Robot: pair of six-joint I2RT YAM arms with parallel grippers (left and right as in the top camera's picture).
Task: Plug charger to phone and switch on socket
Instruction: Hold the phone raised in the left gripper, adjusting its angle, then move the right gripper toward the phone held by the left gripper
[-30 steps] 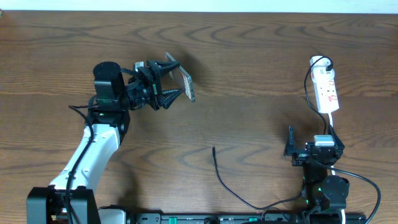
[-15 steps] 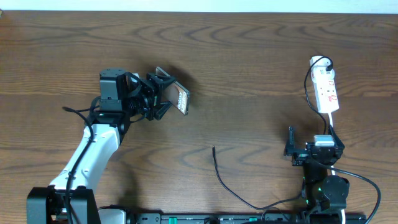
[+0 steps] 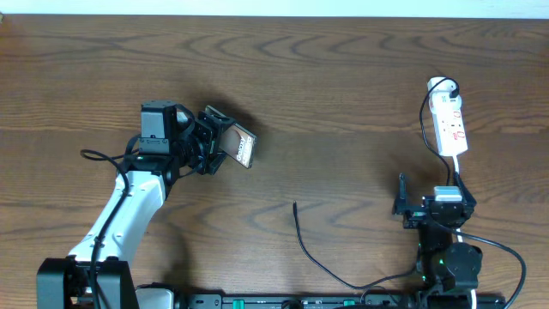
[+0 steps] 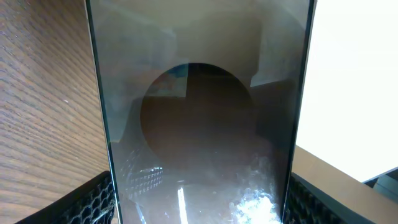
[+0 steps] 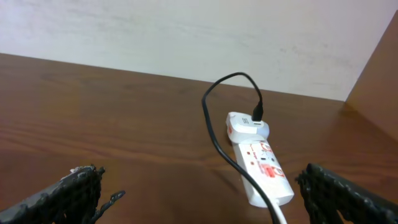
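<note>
Brown wood-grain table (image 3: 343, 77) runs the full width of the overhead view; its far edge meets a white wall (image 5: 186, 31) along the top

- Open room: wide bare wood between the two arms and across most of the far half. Only the charger (image 3: 302, 240) lies in the middle front, its small tip pointing away from the robot and well apart from both grippers. From there the thin black cable curves back toward the front edge on the right
- Left side: left gripper (image 3: 216, 142) is clamped on the phone (image 3: 241, 148), fingers across its long edges. The phone sits left of centre, tilted, its free end pointing right. I cannot tell from above whether any corner touches the wood
- Phone, close up in the left wrist view: the slab (image 4: 199, 124) fills the frame between two black meshed fingers (image 4: 93, 199). Its face is glossy brownish grey, with a dark round reflection and bright glare streaks low down. From above, pale markings show on it, too small to read
- Right side: right gripper (image 3: 429, 196) has jaws spread wide and nothing between them. It sits near the front edge, facing the socket (image 3: 450, 124)
- Socket: white strip with red markings, far right, lying flat. A white plug sits at its far end, and a black lead (image 5: 214, 134) arcs out of that plug and back toward the arm
</note>
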